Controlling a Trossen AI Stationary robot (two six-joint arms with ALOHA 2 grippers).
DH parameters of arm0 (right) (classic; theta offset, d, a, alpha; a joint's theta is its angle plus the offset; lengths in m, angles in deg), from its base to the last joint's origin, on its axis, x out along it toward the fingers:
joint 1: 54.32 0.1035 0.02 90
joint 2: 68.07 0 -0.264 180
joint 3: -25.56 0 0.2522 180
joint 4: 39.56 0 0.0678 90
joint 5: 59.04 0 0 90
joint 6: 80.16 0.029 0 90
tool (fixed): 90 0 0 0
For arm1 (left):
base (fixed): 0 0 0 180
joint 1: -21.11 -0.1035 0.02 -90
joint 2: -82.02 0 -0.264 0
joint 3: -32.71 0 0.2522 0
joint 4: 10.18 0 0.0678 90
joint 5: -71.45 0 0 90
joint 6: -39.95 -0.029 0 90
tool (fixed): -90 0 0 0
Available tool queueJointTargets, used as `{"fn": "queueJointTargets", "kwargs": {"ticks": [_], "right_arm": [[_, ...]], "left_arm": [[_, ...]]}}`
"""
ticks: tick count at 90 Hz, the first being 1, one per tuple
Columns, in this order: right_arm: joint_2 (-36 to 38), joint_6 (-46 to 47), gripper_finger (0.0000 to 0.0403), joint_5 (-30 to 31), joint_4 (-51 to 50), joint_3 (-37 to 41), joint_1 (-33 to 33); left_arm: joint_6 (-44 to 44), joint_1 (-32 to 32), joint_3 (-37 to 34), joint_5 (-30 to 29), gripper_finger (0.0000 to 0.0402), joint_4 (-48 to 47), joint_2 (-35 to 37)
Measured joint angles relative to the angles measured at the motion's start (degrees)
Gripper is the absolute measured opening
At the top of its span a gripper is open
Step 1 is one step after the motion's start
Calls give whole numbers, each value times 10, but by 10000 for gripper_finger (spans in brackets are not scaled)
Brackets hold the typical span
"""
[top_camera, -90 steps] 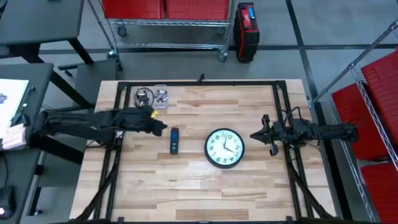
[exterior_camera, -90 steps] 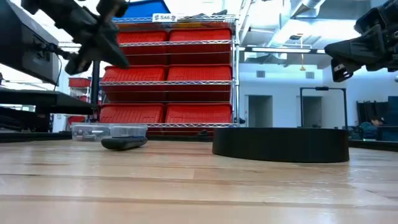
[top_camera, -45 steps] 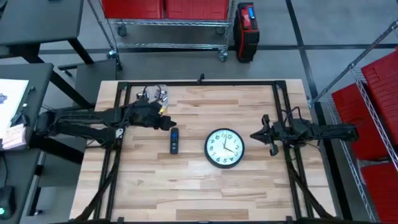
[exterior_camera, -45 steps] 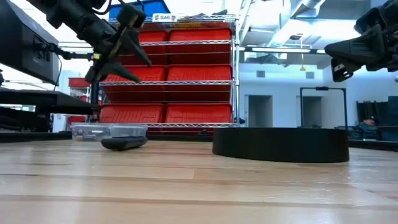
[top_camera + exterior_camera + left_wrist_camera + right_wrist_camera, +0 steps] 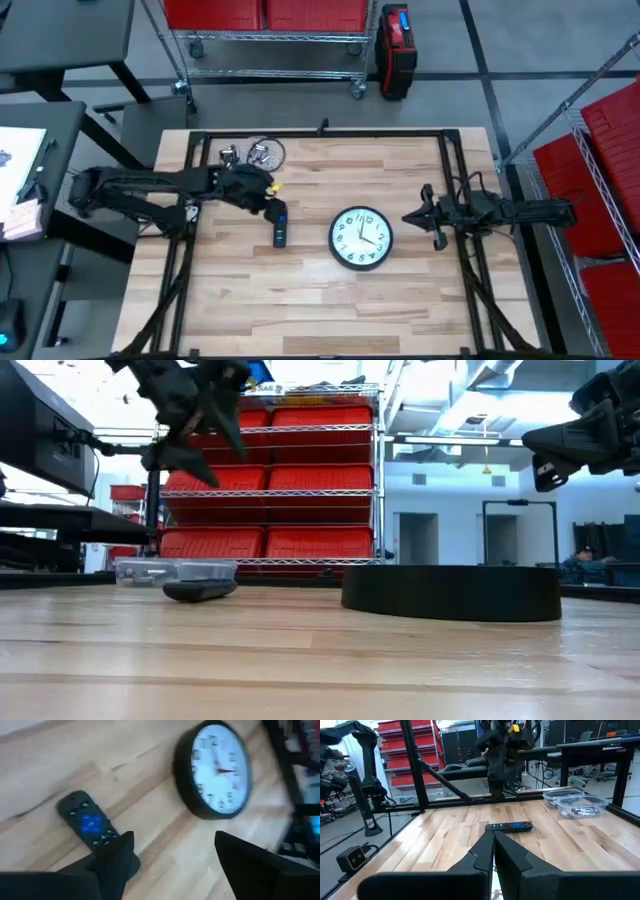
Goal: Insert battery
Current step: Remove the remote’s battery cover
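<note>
The left gripper (image 5: 268,192) hangs in the air over the left half of the tabletop (image 5: 300,300), just above the far end of the remote (image 5: 281,226); its fingers (image 5: 117,857) stand wide apart with nothing between them. The remote lies flat with its buttons facing up, left of centre and just beside the clock (image 5: 361,238), which lies face up near the middle. Two clear containers (image 5: 250,154) of small parts sit at the far left corner; whether they hold a battery cannot be told, though small battery-like cylinders are visible inside. The right gripper (image 5: 428,217) waits in the air near the right edge, beside the clock, its fingers (image 5: 485,855) pressed together and empty. Risks as judged: the remote lies button-side up, so its battery bay is probably underneath; a grasp from above would then have to turn it over, and on bare wood the slim body could skid or spin out of the fingers. Descending off-centre over the far end could tip or push the remote toward the clock. With no battery in hand, closing on the remote now would leave only the right gripper free to fetch one. Which device takes the battery is not evident, so the wrong item may be picked.
</note>
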Motion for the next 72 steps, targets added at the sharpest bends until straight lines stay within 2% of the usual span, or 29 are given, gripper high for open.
{"fn": "queueJointTargets", "kwargs": {"ticks": [6, 13, 23, 41, 62, 72], "right_arm": [[0, 0, 7, 0, 0, 0, 0], [0, 0, 7, 0, 0, 0, 0], [0, 0, 7, 0, 0, 0, 0], [0, 0, 7, 0, 0, 0, 0], [0, 0, 7, 0, 0, 0, 0], [0, 0, 7, 0, 0, 0, 0]], "left_arm": [[14, 6, 19, -25, 249, -47, -33], [43, 12, 29, -29, 249, -73, -73], [88, 25, 39, -28, 248, -71, -125], [113, 52, 49, -29, 248, -66, -196], [132, 68, 48, -38, 248, -65, -229], [137, 69, 49, -64, 248, -64, -228]]}}
